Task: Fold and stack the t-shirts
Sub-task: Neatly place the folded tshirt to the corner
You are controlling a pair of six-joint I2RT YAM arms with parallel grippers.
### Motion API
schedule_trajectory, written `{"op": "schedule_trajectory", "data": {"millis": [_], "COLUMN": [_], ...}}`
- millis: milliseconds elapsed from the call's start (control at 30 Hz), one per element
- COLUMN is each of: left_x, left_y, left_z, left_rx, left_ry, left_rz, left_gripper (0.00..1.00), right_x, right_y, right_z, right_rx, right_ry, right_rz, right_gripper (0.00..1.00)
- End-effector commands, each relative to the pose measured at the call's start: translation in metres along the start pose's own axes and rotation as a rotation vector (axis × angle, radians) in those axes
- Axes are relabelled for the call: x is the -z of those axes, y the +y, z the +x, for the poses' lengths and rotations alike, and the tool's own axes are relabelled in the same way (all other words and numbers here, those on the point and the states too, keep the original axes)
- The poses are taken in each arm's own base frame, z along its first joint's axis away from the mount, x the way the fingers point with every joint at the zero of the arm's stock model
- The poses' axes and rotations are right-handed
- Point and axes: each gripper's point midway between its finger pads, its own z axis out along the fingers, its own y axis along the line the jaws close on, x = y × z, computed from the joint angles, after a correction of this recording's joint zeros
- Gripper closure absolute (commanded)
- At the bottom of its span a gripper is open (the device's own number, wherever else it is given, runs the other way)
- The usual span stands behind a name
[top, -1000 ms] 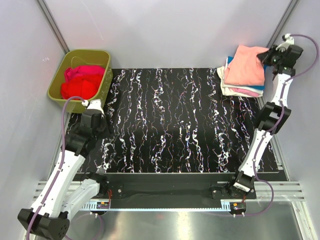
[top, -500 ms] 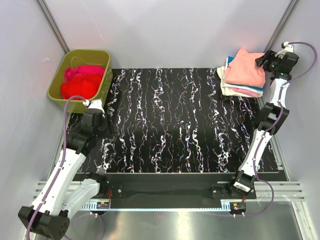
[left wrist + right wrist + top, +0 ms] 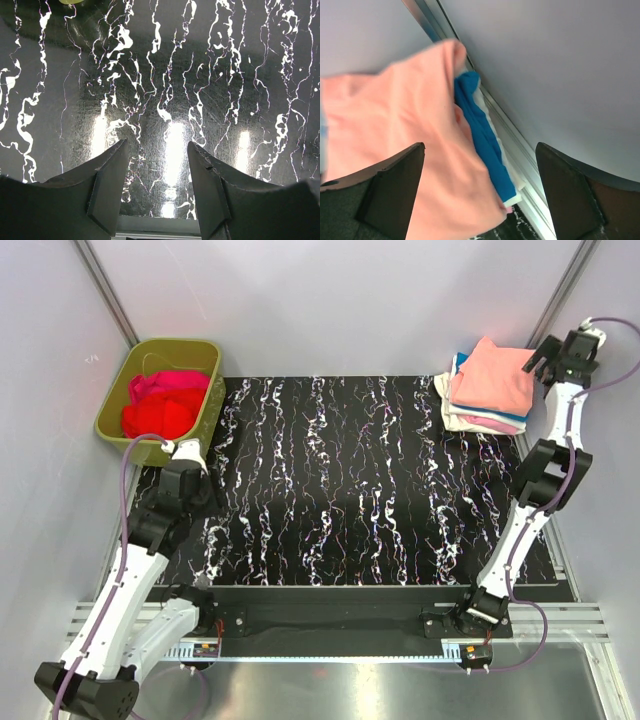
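Across the middle of the overhead view, you have the black, white-veined table, the biggest thing in the cell.

Your left arm runs up the left side. Your right arm stretches up the right edge to the far right corner.

Far left, just beside the table's corner: olive-green tub, upright. A red tee and a magenta tee lie bunched inside it, unfolded.

Far right corner of the table: folded stack.
- Salmon-pink tee on top, lying flat.
- Bright blue tee right under it, showing only as an edge.
- Pink tee and cream tee lower down; you cannot read their exact order.

Left claw: near the tub's near right corner, above bare table. Its fingers stand apart with nothing between them, and only the marbled surface shows below.

Right claw: just beside the stack's far right corner. Its fingers are spread wide and grip nothing. Your wrist view shows the salmon-pink tee and the blue edge beyond the gap, with no cloth touching either finger.
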Motion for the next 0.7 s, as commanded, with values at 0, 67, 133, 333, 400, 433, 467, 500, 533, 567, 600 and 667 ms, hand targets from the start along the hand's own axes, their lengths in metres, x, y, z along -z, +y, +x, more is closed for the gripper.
{"op": "schedule_trajectory", "data": {"millis": [0,67,133,333,400,433,467,500,533,567,600,667], "left_x": [0.005,0.006,0.007,0.006,0.006,0.006,0.006,0.006,0.006,0.007,0.007,0.007], "left_y": [0.001,0.002,0.002,0.002,0.002,0.003,0.003,0.003,0.003,0.004,0.004,0.004], "left_z": [-0.014,-0.014,-0.015,-0.015,-0.015,-0.015,-0.015,-0.015,-0.015,-0.016,-0.016,-0.015], "left_rx": [0.018,0.02,0.022,0.021,0.022,0.022,0.02,0.022,0.022,0.024,0.024,0.024], "left_ry": [-0.069,-0.075,-0.078,-0.078,-0.076,-0.075,-0.076,-0.076,-0.076,-0.08,-0.08,-0.079], "left_rz": [-0.001,0.0,0.0,-0.001,-0.002,-0.004,-0.005,-0.006,-0.006,-0.008,-0.008,-0.009], "left_gripper": [0.45,0.44,0.44,0.44,0.44,0.44,0.44,0.44,0.44,0.44,0.44,0.44], "right_x": [0.095,0.103,0.091,0.056,0.043,0.041,0.042,0.032,0.033,0.036,0.027,0.023], "right_y": [-0.068,-0.042,-0.018,0.071,0.094,0.115,0.132,0.142,0.163,0.173,0.176,0.191], "right_z": [-0.163,-0.172,-0.155,-0.093,-0.071,-0.061,-0.057,-0.042,-0.032,-0.035,-0.023,-0.008], "right_rx": [-0.136,-0.144,-0.122,-0.028,-0.019,-0.004,0.01,0.022,0.037,0.046,0.053,0.063], "right_ry": [-0.382,-0.383,-0.313,-0.182,-0.147,-0.139,-0.138,-0.117,-0.107,-0.125,-0.116,-0.103], "right_rz": [0.15,0.05,-0.028,-0.169,-0.209,-0.238,-0.283,-0.3,-0.33,-0.344,-0.335,-0.35], "right_gripper": [0.0,0.0,0.0,0.01,0.02,0.03,0.04,0.04,0.03,0.04,0.04,0.05]}}
